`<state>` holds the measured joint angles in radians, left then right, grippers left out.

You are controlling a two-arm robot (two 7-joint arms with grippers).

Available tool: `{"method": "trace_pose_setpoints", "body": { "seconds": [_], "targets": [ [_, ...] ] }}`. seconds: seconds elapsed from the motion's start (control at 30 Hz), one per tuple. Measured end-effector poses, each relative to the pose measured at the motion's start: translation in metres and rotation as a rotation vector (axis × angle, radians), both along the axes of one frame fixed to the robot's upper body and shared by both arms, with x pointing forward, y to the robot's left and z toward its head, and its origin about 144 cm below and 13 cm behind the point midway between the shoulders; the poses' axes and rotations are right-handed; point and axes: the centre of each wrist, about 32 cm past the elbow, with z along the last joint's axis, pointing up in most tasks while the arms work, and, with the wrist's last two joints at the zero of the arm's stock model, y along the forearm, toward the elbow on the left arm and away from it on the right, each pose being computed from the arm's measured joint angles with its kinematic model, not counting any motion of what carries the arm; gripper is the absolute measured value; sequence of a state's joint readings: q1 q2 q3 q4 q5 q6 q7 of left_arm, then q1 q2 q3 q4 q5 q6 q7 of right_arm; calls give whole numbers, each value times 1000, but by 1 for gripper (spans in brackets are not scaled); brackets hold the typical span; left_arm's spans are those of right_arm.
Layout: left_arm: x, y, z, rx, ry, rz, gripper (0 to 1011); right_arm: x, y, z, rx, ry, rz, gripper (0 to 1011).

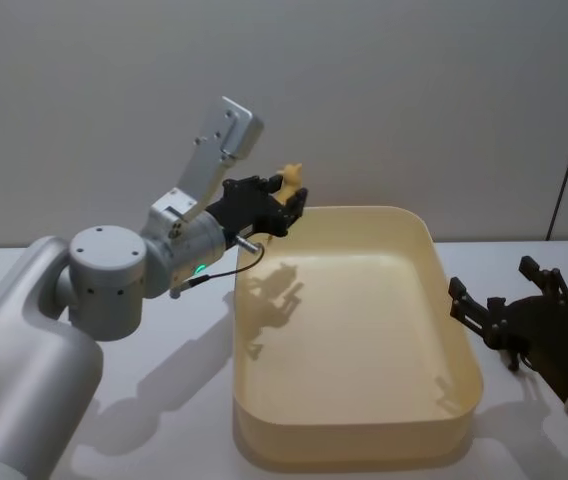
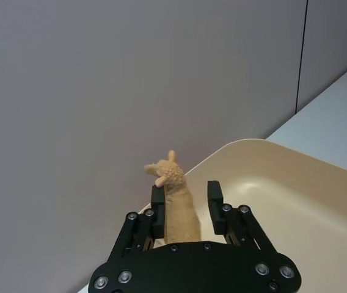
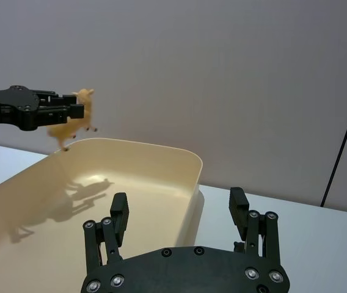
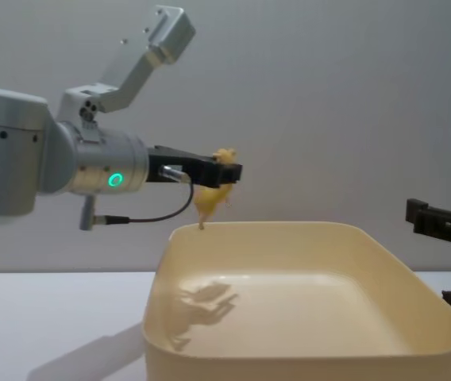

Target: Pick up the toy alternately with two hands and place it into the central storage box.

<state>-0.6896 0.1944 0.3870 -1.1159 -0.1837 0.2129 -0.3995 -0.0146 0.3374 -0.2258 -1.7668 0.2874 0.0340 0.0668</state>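
A small tan toy point(image 1: 290, 175) animal hangs in the air, my left gripper point(image 1: 286, 196) opening around it above the far left corner of the central storage box point(image 1: 364, 440), a large cream-yellow tub. The left wrist view has the toy point(image 2: 173, 183) standing upright between the black fingers point(image 2: 158, 204), head up, over the tub's rim point(image 2: 271, 143). From the chest view its body point(image 4: 210, 198) dangles below the gripper point(image 4: 229, 171), just above the rim. My right gripper point(image 1: 491, 276) is open and empty, raised to the right of the tub. The toy's shadow lies on the bare tub floor.
The tub sits mid-table on a white tabletop point(image 1: 164, 400). A plain grey wall point(image 1: 414, 100) stands close behind. A thin black cable point(image 1: 229, 270) loops under the left wrist near the tub's left rim. White table surface lies right of the tub point(image 3: 295, 226).
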Motion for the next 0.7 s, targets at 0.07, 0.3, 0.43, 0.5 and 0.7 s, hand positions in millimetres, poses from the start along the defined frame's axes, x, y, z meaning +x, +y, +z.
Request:
{"method": "trace_pose_setpoints", "body": {
  "seconds": [0.07,0.3,0.43,0.5,0.7],
  "targets": [
    [2,-3,0,4,-1,-7,422,0,0,0,0,0,0,1001],
    [6,-8,-2,11,-2,-21,658,0,0,0,0,0,0,1001],
    [8,-10,-2,15,-3,-26,755,0,0,0,0,0,0,1001],
    [8,-10,-2,16,-3,-27,830,0,0,0,0,0,0,1001],
    [10,-12,-2,19,-4,-33,1001,0,0,0,0,0,0,1001]
  ]
}}
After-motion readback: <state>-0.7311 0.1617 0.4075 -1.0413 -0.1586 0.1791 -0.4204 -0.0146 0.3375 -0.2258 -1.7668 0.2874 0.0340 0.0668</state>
